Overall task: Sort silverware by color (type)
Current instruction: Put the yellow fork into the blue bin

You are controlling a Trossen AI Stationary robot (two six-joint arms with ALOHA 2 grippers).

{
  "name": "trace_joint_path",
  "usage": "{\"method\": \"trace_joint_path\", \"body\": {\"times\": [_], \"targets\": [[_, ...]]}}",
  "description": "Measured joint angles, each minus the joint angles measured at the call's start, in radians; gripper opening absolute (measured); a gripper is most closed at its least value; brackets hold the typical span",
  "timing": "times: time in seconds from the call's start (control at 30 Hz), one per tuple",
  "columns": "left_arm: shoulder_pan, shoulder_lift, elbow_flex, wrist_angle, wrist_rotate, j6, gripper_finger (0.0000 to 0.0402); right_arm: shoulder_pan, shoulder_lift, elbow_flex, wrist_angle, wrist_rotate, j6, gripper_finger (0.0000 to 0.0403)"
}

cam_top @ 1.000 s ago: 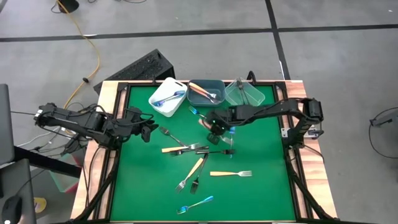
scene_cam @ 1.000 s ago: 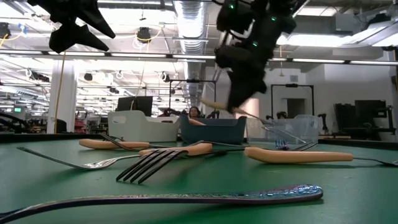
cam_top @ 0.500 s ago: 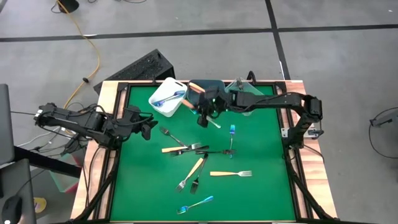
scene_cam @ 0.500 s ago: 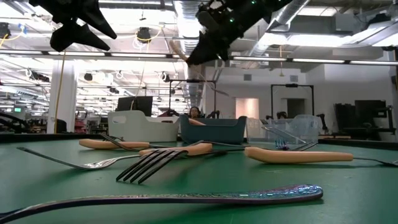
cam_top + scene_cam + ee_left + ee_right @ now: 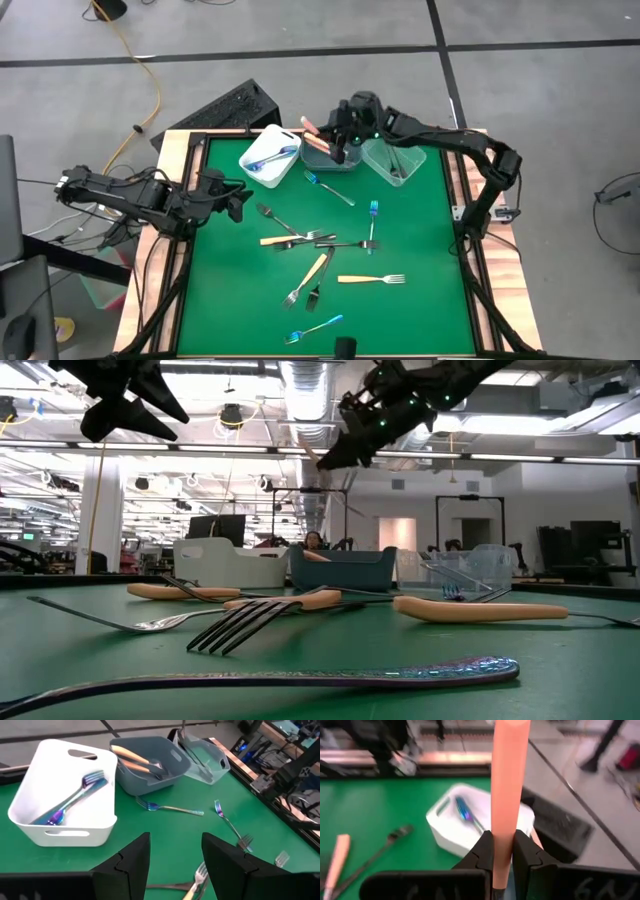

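Observation:
The silverware lies scattered on the green table: blue forks (image 5: 330,187) (image 5: 373,215) (image 5: 315,327), orange-handled ones (image 5: 285,240) (image 5: 370,279) and black-handled ones (image 5: 345,244). My right gripper (image 5: 330,140) hangs above the grey-blue bin (image 5: 325,163), shut on an orange-handled utensil (image 5: 507,780) whose head is hidden. At the table's left edge my left gripper (image 5: 175,860) stands open and holds nothing. My right gripper pinches the orange handle (image 5: 502,840) between its two fingers (image 5: 482,850). The handle sticks out past the fingertips toward the table's far left, its free end (image 5: 308,125) showing. The utensil is lifted clear, over the grey-blue bin.
Three bins stand in a row at the far edge: a white one (image 5: 60,800) with a blue fork inside, the grey-blue one (image 5: 145,762) with orange-handled utensils, and a clear one (image 5: 393,160). A dark keyboard-like thing (image 5: 225,110) lies beyond the table's far left corner.
My right gripper has risen from the table's middle and swung toward the far edge, turning as it went, carrying the orange-handled utensil clear of the table to above the grey-blue bin. A blue fork beneath its earlier place now shows.

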Motion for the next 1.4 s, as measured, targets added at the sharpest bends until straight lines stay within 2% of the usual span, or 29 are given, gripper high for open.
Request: {"method": "trace_joint_path", "body": {"times": [0.1,0.37,0.77,0.87,1.03,1.2,1.4], "targets": [[0.0,0.0,0.0,0.0,-0.023,-0.001,0.0162,-0.039,0.0,-0.006,0.07,-0.09,-0.005,0.0042],[0.0,0.0,0.0,0.0,-0.034,-0.01,0.0162,-0.098,0.001,-0.145,0.25,-0.157,0.056,0.0042],[0.0,0.0,0.0,0.0,-0.083,-0.045,0.0162,-0.163,0.001,-0.3,0.374,-0.192,0.043,0.0042],[0.0,0.0,0.0,0.0,-0.083,-0.046,0.0162,-0.192,0.003,-0.327,0.412,-0.243,0.076,0.0042],[0.0,0.0,0.0,0.0,-0.086,-0.078,0.0162,-0.21,0.076,-0.319,0.427,-0.32,0.138,0.0043],[0.0,0.0,0.0,0.0,-0.087,-0.09,0.0162,-0.201,0.143,-0.298,0.424,-0.319,0.159,0.0043],[0.0,0.0,0.0,0.0,-0.092,-0.105,0.0162,-0.203,0.166,-0.28,0.408,-0.315,0.164,0.0046]]}}
